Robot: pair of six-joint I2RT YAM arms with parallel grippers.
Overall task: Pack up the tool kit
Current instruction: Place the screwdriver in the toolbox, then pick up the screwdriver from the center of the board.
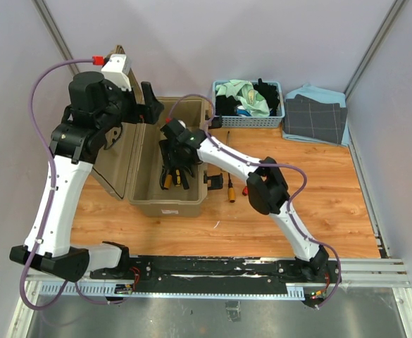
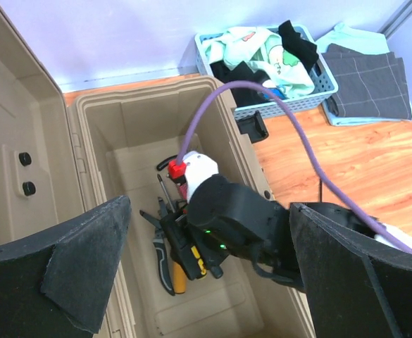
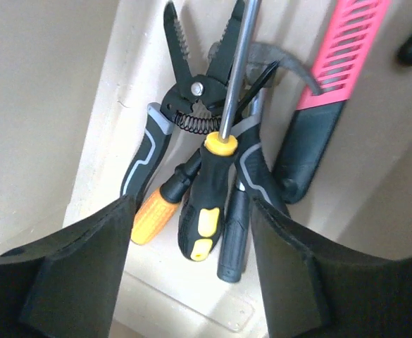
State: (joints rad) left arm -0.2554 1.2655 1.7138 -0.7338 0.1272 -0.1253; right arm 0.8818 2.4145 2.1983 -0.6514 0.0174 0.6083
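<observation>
Pale lilac walls close in a wood-grain surface (image 1: 318, 204). The right end effector (image 3: 191, 204) is down inside the open toolbox (image 1: 165, 208), its fingers (image 3: 79, 274) apart and gripping nothing.

Directly between them, touching neither, lies the black-and-yellow screwdriver (image 3: 206, 197). Its handle is toward the end effector and its steel shaft runs away from it, slightly tilted. Its long axis follows the box's length, tip toward the far end.

Just beyond the fingertips the shaft crosses the pliers (image 3: 191, 98), whose serrated nose is spread and points the same way, with the grey-black handles trailing back. By the finger on the wrist view's left lies an orange screwdriver (image 3: 153, 215), slanted. Under the black-and-yellow handle lies the hammer (image 3: 230, 246), its black handle near and its grey head far. Past the other finger a pink-and-black tool (image 3: 332, 63) angles away; what it is I cannot tell.

The left end effector (image 2: 209, 208) hangs above the box over the right arm's wrist, beside the raised lid (image 1: 114, 165), fingers (image 2: 86, 274) wide apart and empty.

Outside the box wall, on the right arm's side, a loose screwdriver (image 1: 232, 191) lies on the surface, its long axis near to far. Farther off stands a blue basket (image 1: 248, 122) of cloths.
</observation>
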